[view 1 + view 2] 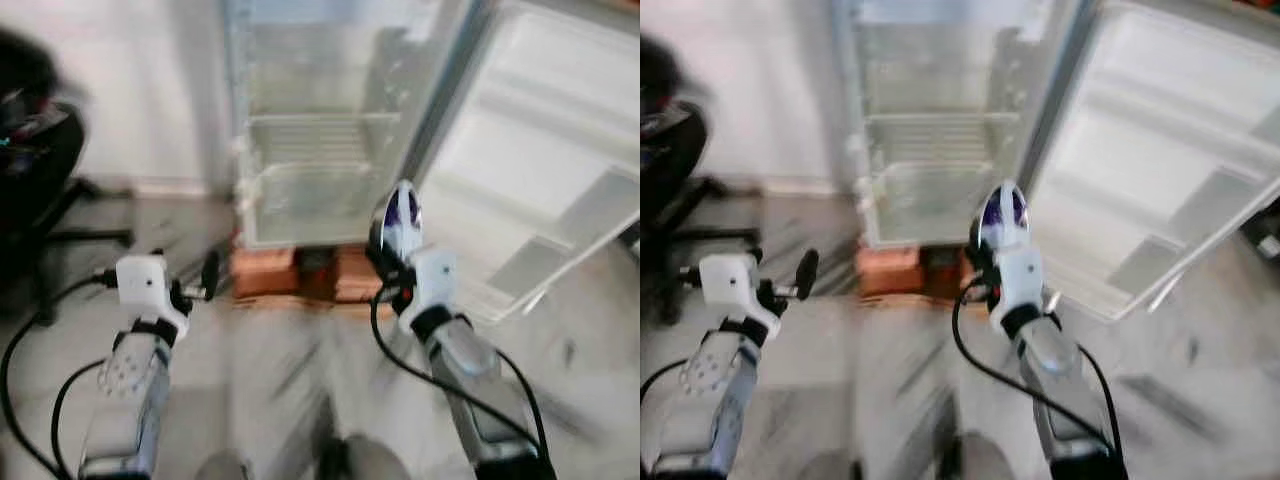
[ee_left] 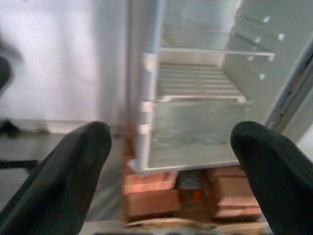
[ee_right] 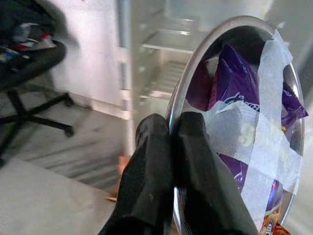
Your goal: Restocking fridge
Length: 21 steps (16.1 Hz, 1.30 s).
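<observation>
The fridge [image 1: 320, 150] stands open ahead of me, its wire shelves [image 2: 200, 81] and bottom drawer bare. Its door [image 1: 540, 170] swings out to the right. My right gripper [image 1: 385, 255] is raised in front of the fridge's lower part, shut on the rim of a round metal bowl [image 3: 244, 112]. The bowl holds purple snack packets [image 3: 230, 78] taped in with strips of white tape. My left gripper [image 1: 205, 278] is held out lower left of the fridge, open, with nothing between its fingers [image 2: 73, 166].
The fridge rests on orange-brown blocks [image 1: 270, 272] on the pale tiled floor. A black office chair [image 1: 40, 170] with things piled on it stands at the left by the white wall. Black cables [image 1: 30, 340] trail from both arms. The views are blurred.
</observation>
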Tool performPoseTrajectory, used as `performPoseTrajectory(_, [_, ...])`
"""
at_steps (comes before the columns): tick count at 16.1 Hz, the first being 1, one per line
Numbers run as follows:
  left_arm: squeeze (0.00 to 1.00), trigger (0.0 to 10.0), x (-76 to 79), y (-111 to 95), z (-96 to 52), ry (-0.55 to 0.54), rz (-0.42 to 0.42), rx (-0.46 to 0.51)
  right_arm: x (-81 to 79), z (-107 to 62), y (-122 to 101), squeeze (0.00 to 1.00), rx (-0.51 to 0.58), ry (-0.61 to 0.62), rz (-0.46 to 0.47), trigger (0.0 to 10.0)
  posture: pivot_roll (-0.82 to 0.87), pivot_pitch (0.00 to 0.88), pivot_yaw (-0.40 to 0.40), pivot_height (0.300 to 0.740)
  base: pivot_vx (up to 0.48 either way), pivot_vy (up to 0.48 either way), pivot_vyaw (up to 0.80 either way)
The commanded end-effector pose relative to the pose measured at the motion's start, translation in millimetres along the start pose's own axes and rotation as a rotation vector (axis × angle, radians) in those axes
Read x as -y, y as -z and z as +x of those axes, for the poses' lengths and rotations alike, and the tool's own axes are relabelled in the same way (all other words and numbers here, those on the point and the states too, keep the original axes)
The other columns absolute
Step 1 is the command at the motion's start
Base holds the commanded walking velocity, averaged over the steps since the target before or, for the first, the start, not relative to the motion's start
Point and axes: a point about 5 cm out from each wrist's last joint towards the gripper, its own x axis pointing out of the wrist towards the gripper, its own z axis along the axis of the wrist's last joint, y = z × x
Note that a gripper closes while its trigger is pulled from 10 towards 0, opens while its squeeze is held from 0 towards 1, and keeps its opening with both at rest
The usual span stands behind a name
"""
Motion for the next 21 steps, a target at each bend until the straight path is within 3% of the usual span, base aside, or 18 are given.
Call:
performPoseTrajectory(1, [0.0, 10.0, 3.9, 1, -1.0, 0.014, -0.001, -0.007, 3.5, -0.1, -5, 0.0, 0.029, 0.015, -0.022, 10.0, 0.1, 0.129, -0.092, 0.74, 0.416, 0.0, 0.0])
performPoseTrajectory(12, [0.0, 10.0, 2.0, 4, -2.3, 0.012, 0.02, -0.028, 5.6, 2.3, -3, 0.0, 0.027, 0.024, -0.025, 10.0, 0.11, 0.131, -0.088, 0.74, 0.399, 0.088, 0.09])
performPoseTrajectory(16, [0.0, 10.0, -20.9, 14, -19.6, -0.026, 0.036, -0.093, 5.3, 2.1, -2, 0.0, 0.025, 0.023, -0.022, 10.0, 0.11, 0.129, -0.085, 0.74, 0.311, 0.0, 0.44])
performPoseTrajectory(21, [0.0, 10.0, -15.6, 14, -15.9, -0.02, 0.039, -0.104, 8.0, 4.4, -1, 0.0, 0.026, 0.035, -0.024, 10.0, 0.11, 0.127, -0.087, 0.74, 0.052, 0.0, 0.08])
